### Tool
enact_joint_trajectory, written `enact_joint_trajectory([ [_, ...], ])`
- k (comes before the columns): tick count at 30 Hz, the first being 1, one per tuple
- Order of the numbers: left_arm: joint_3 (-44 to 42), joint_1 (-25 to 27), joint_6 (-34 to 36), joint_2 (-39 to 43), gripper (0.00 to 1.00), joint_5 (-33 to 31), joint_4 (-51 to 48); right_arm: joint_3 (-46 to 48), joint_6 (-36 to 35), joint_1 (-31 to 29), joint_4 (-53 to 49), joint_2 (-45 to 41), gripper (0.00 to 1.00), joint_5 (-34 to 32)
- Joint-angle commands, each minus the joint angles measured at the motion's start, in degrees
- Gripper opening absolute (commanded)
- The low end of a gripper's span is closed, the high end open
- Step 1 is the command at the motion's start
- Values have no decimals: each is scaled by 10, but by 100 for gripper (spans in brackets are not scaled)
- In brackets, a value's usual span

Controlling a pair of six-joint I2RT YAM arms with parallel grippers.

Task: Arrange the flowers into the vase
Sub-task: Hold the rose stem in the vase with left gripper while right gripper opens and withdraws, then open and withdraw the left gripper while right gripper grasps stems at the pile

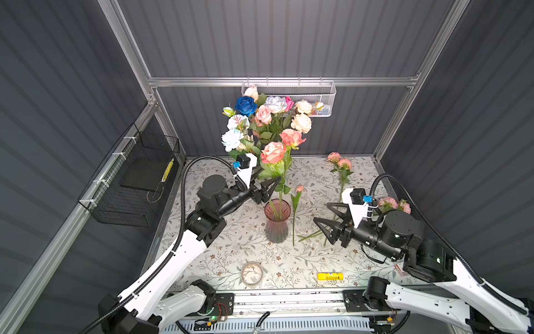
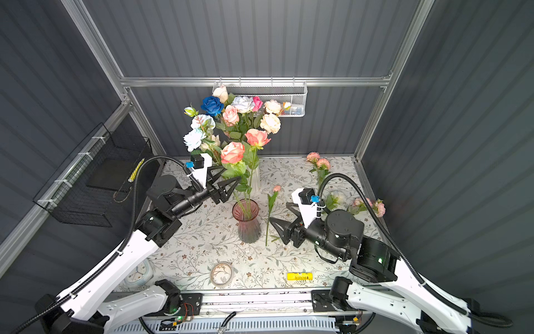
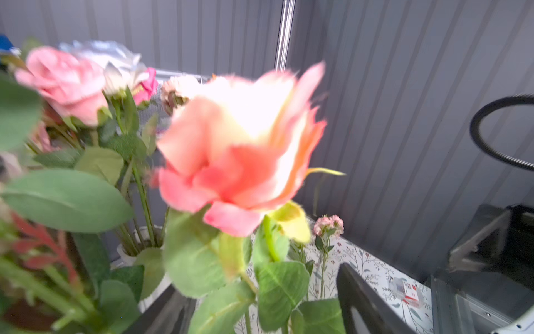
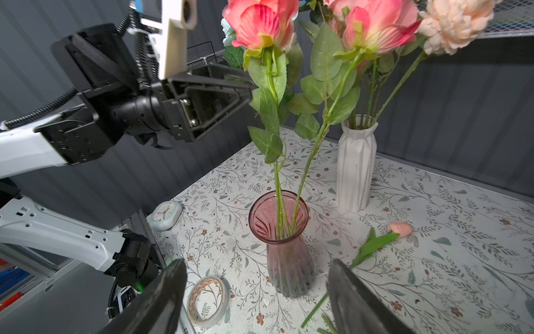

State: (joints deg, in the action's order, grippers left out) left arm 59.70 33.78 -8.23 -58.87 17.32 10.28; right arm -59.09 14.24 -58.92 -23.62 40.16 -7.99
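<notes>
A pink glass vase stands mid-table with two peach-pink roses upright in it. My left gripper is open, its fingers on either side of a rose's leafy stem above the vase, not pinching it. To the right of the vase my right gripper hovers low and open, holding nothing. More flowers lie on the table: a pink tulip bud, small pink sprays and green stems under the right gripper.
A white vase at the back holds a big mixed bunch. A tape roll, a yellow stick and a small clock lie near the front edge. A wire basket hangs on the left wall, a mesh tray on the back rail.
</notes>
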Motion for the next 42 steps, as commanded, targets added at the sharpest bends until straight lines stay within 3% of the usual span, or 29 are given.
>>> enact_joint_trajectory([
  [1, 22, 0, -6, 33, 83, -20, 6, 12, 12, 4, -9, -8, 81, -24],
  [4, 27, 0, -6, 65, 89, -36, -9, 23, 27, 7, -21, -16, 81, -45],
  [6, 30, 0, -6, 88, 100, -50, -22, 39, 42, 13, -27, -23, 82, -60],
  [9, 25, 0, -5, 124, 100, -62, -39, 66, 76, 41, -34, -27, 83, -71],
  [11, 14, 0, -14, 148, 100, -69, -46, 86, 111, 84, -41, -21, 83, -59],
  [18, -58, 1, -57, 235, 100, -67, -77, 159, 228, 315, -47, 54, 79, 59],
  [22, -96, 0, -77, 281, 100, -64, -96, 185, 244, 415, -22, 133, 77, 104],
  [25, -113, 0, -81, 311, 100, -68, -117, 190, 225, 457, 10, 194, 70, 110],
  [30, -130, 0, -87, 347, 100, -74, -137, 146, 199, 496, 48, 329, 58, 102],
  [36, -133, 0, -91, 363, 100, -67, -148, 64, 184, 519, 41, 482, 52, 77],
  [42, -136, 0, -92, 377, 100, -65, -155, -12, 171, 533, 21, 585, 40, 64],
])
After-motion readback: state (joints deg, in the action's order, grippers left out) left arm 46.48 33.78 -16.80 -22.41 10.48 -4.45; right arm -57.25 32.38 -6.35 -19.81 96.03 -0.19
